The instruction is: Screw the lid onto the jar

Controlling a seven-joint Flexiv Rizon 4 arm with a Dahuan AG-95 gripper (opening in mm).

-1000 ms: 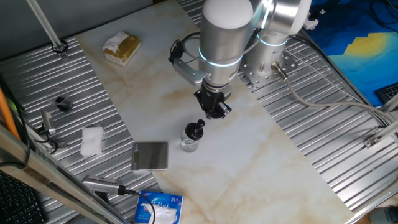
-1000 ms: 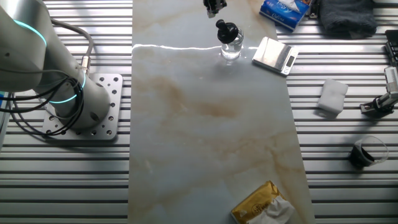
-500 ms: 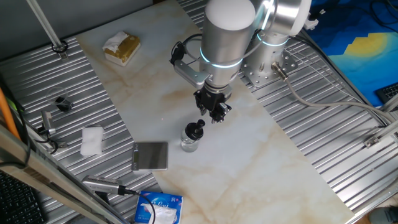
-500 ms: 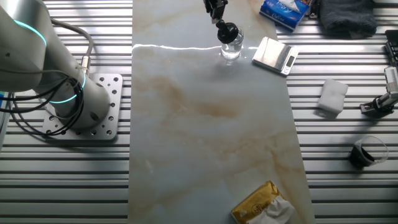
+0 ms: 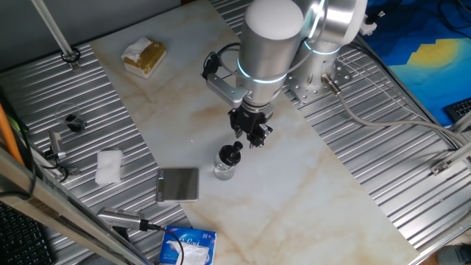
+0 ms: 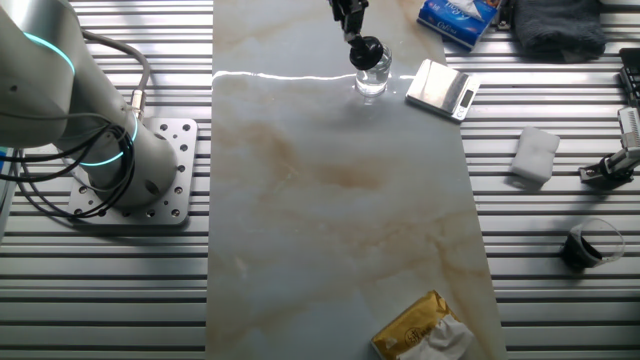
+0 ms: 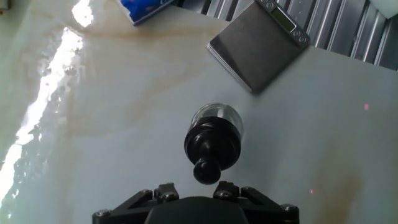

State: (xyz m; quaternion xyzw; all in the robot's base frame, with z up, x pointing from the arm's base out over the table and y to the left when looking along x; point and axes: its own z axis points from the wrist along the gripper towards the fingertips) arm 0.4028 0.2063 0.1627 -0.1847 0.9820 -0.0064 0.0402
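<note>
Fingers (image 5: 255,138) hang well above the surface (image 5: 294,191), close to the lid (image 5: 233,152) but not touching it in either fixed view; they show only as a dark clump there, but the hand view shows both fingers, standing apart. They hold nothing. Straight ahead of the fingers, the lid (image 7: 211,147) sits on top of the jar (image 7: 217,116), its knob pointing back toward them, while the jar (image 5: 225,170) stands upright on the surface. Beyond the jar, farther from the fingers, lies a grey scale (image 7: 258,43), and past that a blue packet (image 7: 142,7).
</note>
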